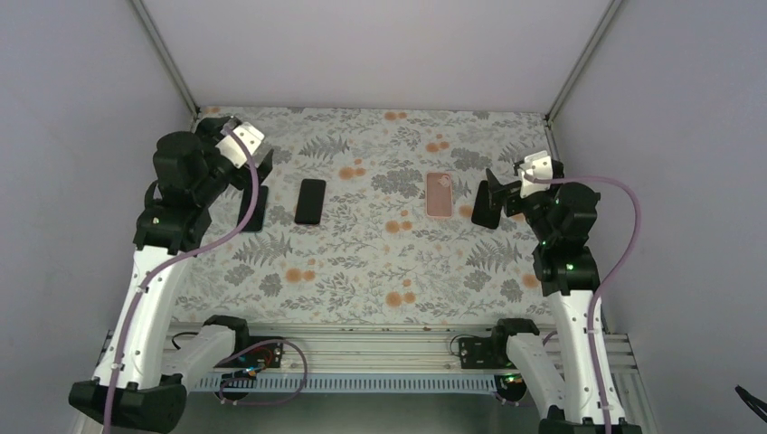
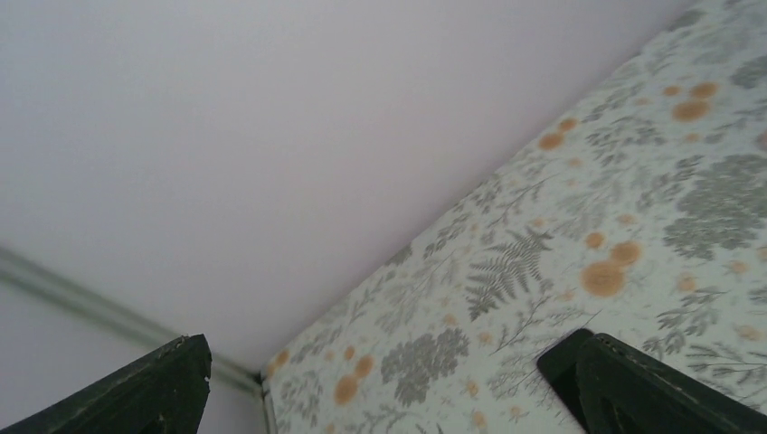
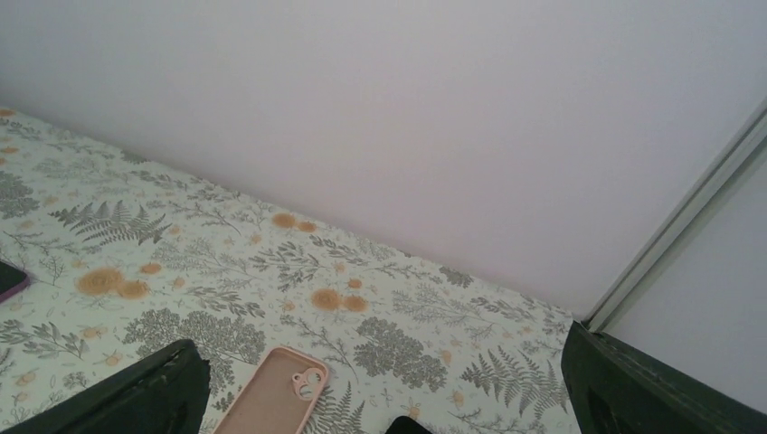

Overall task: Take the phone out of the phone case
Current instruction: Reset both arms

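Note:
The salmon-pink phone case [image 1: 440, 195] lies flat right of the table's middle. In the right wrist view it [image 3: 271, 398] shows a bare pink inside and its camera cutout, with no phone in it. A black phone [image 1: 253, 217] lies at the left, partly under my left gripper [image 1: 255, 185]. Its corner [image 2: 563, 362] shows beside one finger. A second black phone [image 1: 310, 201] lies just right of it. I cannot tell which of them fits the case. My left gripper [image 2: 389, 353] is open and empty. My right gripper [image 1: 486, 199] is open and empty, just right of the case.
The table has a floral cloth [image 1: 362, 262]. Grey walls close it in at the back and both sides, with metal posts at the back corners [image 1: 552, 113]. A dark phone edge [image 3: 9, 278] shows at the far left of the right wrist view.

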{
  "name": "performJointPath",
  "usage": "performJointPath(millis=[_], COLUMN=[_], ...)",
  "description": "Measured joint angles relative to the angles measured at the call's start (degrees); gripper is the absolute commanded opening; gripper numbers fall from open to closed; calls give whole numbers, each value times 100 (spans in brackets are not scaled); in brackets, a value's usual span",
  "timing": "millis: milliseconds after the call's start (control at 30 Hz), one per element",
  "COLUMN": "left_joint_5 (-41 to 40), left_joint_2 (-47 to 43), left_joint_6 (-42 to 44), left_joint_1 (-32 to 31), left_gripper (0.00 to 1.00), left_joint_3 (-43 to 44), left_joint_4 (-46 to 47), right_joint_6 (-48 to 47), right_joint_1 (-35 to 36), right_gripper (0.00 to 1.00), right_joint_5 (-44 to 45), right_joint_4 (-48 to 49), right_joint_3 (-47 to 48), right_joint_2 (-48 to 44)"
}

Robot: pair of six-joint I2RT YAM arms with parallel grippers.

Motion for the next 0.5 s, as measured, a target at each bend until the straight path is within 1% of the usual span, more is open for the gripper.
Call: performJointPath(millis=[100, 233, 400, 500], left_joint_5=[-136, -122, 24, 216], left_joint_2=[-258, -501, -890, -979], left_joint_6=[-273, -627, -962, -1119], left_joint_1=[369, 874, 1405, 1602], left_gripper=[100, 100, 100, 100], left_joint_3=[-664, -1095, -1204, -1204], left_joint_4=[542, 903, 1204, 1346], right_joint_6=[76, 293, 415, 490], right_joint_1=[0, -2, -2, -2], right_gripper=[100, 100, 100, 100], right_joint_5=[114, 297, 382, 494], right_joint_4=[260, 470, 654, 756], right_joint_3=[-267, -317, -319, -323], right_joint_2=[-157, -136, -133, -59])
